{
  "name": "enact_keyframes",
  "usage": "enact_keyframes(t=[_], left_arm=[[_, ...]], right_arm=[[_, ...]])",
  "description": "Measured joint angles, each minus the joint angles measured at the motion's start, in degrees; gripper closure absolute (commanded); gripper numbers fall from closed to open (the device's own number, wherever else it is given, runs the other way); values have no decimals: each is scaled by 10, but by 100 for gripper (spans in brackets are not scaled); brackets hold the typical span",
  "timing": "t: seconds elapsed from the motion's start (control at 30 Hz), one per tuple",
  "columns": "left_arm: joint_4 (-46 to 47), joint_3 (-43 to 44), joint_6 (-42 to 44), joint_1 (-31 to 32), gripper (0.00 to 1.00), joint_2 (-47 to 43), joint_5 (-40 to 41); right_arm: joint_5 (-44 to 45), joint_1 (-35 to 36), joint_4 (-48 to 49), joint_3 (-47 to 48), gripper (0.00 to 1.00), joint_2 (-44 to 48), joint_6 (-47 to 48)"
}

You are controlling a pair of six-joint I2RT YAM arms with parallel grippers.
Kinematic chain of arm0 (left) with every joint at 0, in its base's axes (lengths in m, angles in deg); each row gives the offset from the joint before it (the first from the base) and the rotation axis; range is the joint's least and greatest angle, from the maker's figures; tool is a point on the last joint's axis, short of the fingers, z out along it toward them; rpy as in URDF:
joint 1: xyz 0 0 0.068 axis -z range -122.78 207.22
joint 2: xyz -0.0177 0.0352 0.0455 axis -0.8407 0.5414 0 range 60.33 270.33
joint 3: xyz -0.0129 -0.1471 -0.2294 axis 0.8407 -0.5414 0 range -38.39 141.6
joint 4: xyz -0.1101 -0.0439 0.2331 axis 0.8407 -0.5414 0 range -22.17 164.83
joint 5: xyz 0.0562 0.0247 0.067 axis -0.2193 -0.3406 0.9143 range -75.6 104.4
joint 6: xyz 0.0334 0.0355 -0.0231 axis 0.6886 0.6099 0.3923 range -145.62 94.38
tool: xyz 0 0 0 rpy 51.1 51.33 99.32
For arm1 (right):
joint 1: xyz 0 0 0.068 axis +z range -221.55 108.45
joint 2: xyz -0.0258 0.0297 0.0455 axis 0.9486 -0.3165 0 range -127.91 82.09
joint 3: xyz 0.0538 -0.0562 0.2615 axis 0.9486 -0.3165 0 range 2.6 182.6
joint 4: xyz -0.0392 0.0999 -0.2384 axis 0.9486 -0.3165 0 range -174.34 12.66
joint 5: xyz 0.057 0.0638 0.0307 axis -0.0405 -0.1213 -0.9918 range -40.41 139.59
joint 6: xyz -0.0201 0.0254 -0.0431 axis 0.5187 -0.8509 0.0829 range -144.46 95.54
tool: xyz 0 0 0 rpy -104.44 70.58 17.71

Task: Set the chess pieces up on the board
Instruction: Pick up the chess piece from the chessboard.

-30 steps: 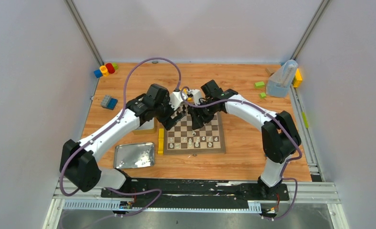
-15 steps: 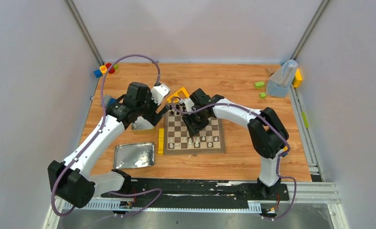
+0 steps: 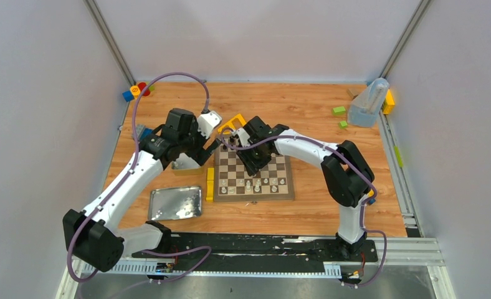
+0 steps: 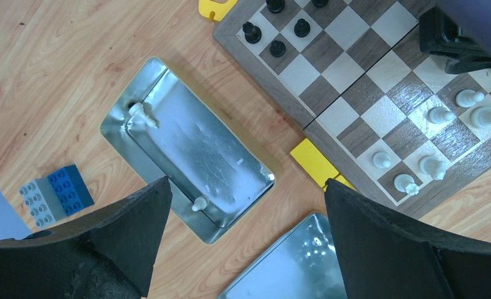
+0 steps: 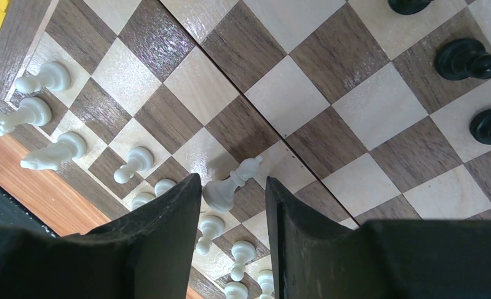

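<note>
Jaws on my left gripper (image 4: 246, 187) stand spread as wide as they go, with nothing between them, and they hang above the open tin (image 4: 193, 156) lying on the table (image 3: 318, 212) just left of the board (image 3: 285, 177). Two loose figures rest in that tin: a larger white piece (image 4: 142, 113) at one end and a small white pawn (image 4: 198, 204) against a long wall. A second tin (image 4: 293, 261) lies just beside the first, nearer the arm bases. A yellow block (image 4: 314, 163) lies against the board's left edge, and a blue and grey block (image 4: 56, 196) sits apart on the wood.

My right gripper (image 5: 232, 182) is low over the board with its jaws part-way apart and a tall white piece (image 5: 240, 171) lying on its side between them. The foot of that piece is close to one finger (image 5: 168, 230), and I can see bare board between it and the other finger, so I read it as straddled and not pinched. Whether the nearer finger touches it, I cannot tell, and the fingers hide which square it lies on.

Other white pieces (image 5: 40, 78) stand along the board's near edge, some in the outer row and pawns just inside them. Black pieces (image 5: 467, 59) stand at the far side. From the top camera the right wrist is over the board's far left part and the left wrist just off its left edge, close together but apart
</note>
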Motion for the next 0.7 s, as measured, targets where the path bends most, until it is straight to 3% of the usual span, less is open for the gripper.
enact_keyframes(t=[0.7], left_arm=[[-1,0,0,0,0,-7,7]], right_arm=[[43,3,-5,-3,63,5,26]])
